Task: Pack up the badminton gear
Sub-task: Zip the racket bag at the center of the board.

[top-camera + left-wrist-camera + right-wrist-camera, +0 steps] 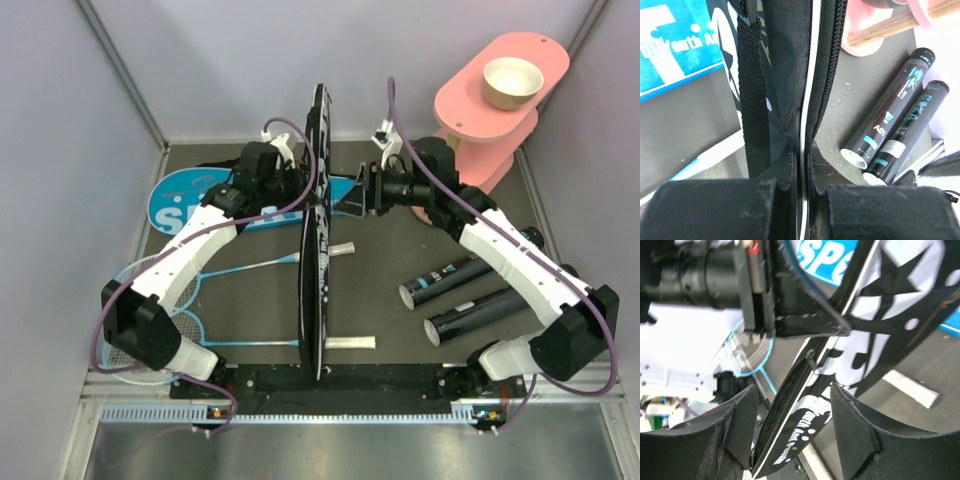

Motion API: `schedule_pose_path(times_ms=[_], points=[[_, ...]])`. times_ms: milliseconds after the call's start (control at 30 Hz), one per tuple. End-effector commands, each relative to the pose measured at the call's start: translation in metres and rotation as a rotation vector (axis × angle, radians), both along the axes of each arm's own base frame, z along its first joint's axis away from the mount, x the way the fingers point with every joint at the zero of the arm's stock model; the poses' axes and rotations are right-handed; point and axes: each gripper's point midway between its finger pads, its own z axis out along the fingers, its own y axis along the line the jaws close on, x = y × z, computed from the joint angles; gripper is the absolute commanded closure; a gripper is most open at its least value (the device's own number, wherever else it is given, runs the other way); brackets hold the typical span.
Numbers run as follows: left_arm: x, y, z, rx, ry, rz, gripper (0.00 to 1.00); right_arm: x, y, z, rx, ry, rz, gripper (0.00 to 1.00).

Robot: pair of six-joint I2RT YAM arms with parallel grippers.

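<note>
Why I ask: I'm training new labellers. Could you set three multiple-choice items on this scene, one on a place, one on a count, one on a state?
1. Where does the tan bowl sit on the pink stand? A top tier; B middle tier; C bottom tier
2. How many black tubes lie on the right? A one; B two; C four
3. The left hand is: A open; B shut on the black bag; C shut on a tube

Answers: 1 A, the bowl rests on the uppermost pink shelf; 2 B, two tubes lie side by side; 3 B, its fingers pinch the upright bag's edge.
</note>
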Motion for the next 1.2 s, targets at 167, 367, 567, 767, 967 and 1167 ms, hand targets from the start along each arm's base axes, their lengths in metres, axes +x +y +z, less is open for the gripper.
schedule_pose_path(times_ms=[167,367,567,767,967,1167], points=[[-0.023,-0.018,0.082,-0.262,-0.178,-0.191,1.00,-0.035,0.032,0.003,0.102,-0.120,0.319,0.53],[-0.029,-0.020,0.085,-0.289,-0.177,-0.223,1.00,-0.041,0.037,-0.006,0.105,-0.100,0.362,0.56],[-0.033,-0.025,0.090,-0.324,-0.164,-0.249,1.00,-0.044,0.043,-0.017,0.092,-0.083,0.374,0.58],[-0.034,-0.025,0.095,-0.330,-0.173,-0.253,1.00,-0.043,0.043,-0.028,0.074,-0.072,0.370,0.64],[-0.033,-0.026,0.097,-0.334,-0.169,-0.251,1.00,-0.047,0.042,-0.035,0.067,-0.060,0.377,0.67],[-0.032,-0.026,0.097,-0.335,-0.168,-0.248,1.00,-0.053,0.048,-0.034,0.083,-0.057,0.391,0.73]])
